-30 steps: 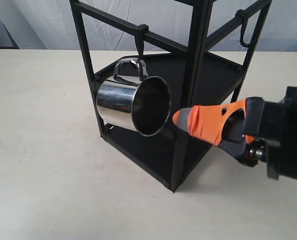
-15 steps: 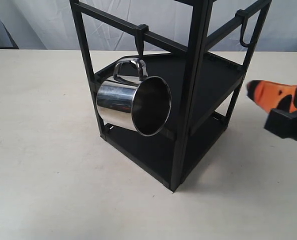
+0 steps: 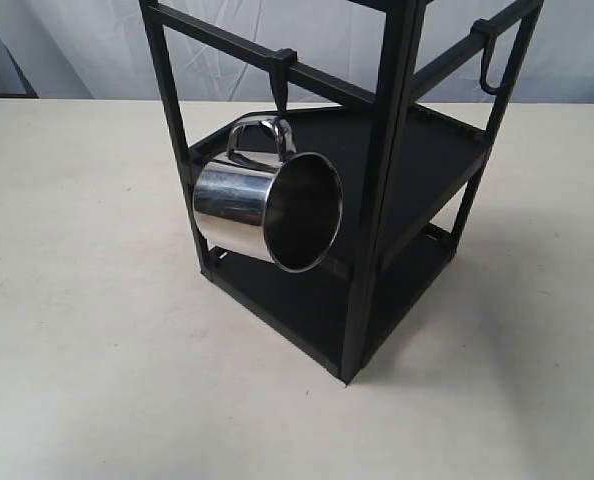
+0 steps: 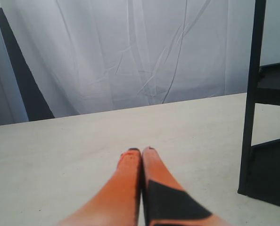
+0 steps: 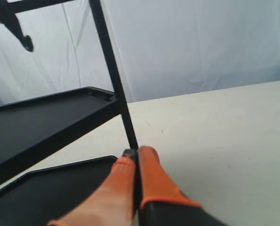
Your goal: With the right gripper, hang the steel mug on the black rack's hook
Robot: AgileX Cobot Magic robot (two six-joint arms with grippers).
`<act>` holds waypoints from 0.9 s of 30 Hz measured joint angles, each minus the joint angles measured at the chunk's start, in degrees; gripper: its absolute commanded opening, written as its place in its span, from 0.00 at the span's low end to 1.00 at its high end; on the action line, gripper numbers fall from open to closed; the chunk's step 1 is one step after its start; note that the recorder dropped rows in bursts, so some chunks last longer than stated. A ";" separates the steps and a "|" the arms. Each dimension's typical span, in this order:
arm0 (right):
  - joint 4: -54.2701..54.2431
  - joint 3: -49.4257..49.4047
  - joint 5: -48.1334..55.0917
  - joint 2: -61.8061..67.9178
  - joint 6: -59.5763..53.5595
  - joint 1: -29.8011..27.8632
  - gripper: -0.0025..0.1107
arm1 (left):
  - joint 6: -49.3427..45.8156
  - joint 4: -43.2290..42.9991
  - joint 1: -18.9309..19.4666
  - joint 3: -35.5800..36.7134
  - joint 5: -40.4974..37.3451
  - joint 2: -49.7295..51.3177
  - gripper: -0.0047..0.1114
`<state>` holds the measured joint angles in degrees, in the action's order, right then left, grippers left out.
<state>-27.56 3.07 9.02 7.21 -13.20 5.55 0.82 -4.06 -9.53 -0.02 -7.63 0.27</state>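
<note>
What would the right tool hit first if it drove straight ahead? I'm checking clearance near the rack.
Probably the thin black upright post of the matte black metal rack: the shut orange-fingered right tool points at the post's foot. Depth is unclear, so it may just miss.

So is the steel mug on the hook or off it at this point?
On. The steel mug hangs by its handle from the hook on the black rack, tipped sideways with its mouth open to the camera, no gripper touching it.
</note>
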 measured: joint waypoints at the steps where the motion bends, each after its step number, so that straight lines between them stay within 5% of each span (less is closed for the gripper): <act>1: 0.00 -0.64 0.53 -1.26 0.00 -0.94 0.03 | 0.00 0.00 0.00 0.00 0.00 0.00 0.05; 10: 0.00 -2.91 7.69 -6.75 0.00 -8.77 0.03 | 0.00 0.00 0.00 0.00 0.00 0.00 0.05; 27: 0.00 -3.02 8.44 -6.78 -0.11 -9.25 0.03 | 0.00 0.00 0.00 0.00 0.00 0.00 0.05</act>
<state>-27.56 0.06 17.46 0.43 -13.31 -3.70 0.82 -4.06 -9.53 -0.02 -7.63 0.27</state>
